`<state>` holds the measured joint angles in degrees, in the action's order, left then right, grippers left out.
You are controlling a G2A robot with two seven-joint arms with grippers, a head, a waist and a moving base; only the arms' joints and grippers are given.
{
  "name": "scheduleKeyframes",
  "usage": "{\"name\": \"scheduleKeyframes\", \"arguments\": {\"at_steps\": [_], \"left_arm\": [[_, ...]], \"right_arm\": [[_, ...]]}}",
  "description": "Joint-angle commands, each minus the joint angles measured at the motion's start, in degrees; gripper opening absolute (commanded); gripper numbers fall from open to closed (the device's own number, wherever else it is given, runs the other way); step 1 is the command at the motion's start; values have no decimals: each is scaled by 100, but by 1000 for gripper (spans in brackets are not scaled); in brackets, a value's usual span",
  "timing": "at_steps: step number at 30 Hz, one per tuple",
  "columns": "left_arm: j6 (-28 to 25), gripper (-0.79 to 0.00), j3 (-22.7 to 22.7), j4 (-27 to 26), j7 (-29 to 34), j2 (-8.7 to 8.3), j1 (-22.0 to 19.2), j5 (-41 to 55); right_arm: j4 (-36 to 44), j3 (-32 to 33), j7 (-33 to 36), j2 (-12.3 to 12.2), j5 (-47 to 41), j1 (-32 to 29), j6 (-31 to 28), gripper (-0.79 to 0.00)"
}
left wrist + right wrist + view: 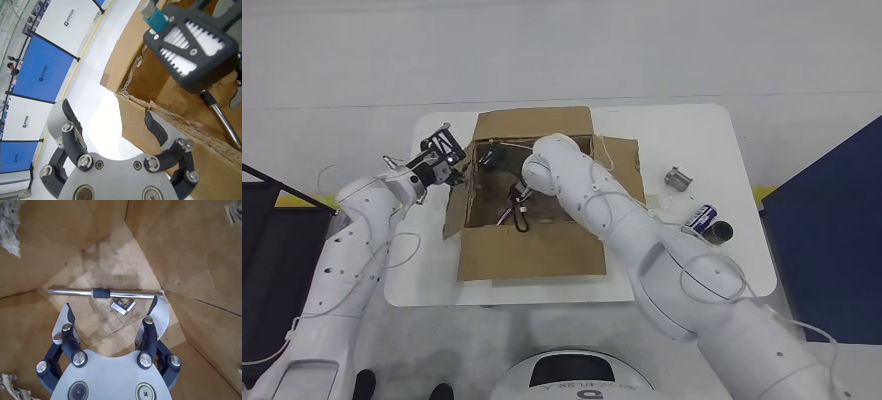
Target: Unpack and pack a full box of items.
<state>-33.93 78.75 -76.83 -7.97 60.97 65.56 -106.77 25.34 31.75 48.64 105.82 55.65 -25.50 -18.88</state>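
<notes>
The steel rod [75,291] looks stiff, heavy, slippery; probably best held at its rubber sleeve [101,293]. Jaws of right gripper [112,303] and left gripper [107,113] stand wide.

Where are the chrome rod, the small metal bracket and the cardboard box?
chrome rod [75,292]: right wrist view, bare metal shaft.
small metal bracket [122,307]: right wrist view, its middle.
cardboard box [532,255]: top view, near flap.

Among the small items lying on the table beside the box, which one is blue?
The blue cylinder, which lies between the grey metal part and the black ring. Neither of those two shows any blue.
</notes>
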Motion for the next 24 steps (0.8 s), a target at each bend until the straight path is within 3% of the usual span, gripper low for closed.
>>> {"name": "scheduleKeyframes", "arguments": {"at_steps": [1, 6, 10, 14, 20, 22, 24], "left_arm": [[-50, 0, -4, -1, 13, 5, -21, 134], [-696, 0, 104, 125, 163, 9, -90, 979], [-963, 0, 199, 272, 399, 14, -160, 1600], [-760, 0, 279, 206, 542, -1, -182, 1646], [-277, 0, 647, 239, 347, -88, -40, 1379], [-222, 0, 778, 308, 327, -115, -9, 1386], [-202, 0, 911, 414, 307, -144, 16, 1417]], "right_arm": [[114, 91, 100, -104, 22, -34, 19, -142], [545, 463, 298, -437, -3, -212, 49, -237], [999, 622, 712, -630, 85, -407, -44, -240], [1221, 704, 1113, -724, 106, -507, -112, -212], [1216, 628, 1092, -713, 174, -547, -362, -203], [1165, 568, 1002, -682, 193, -547, -466, -219], [994, 482, 816, -626, 251, -515, -505, -314]]}}
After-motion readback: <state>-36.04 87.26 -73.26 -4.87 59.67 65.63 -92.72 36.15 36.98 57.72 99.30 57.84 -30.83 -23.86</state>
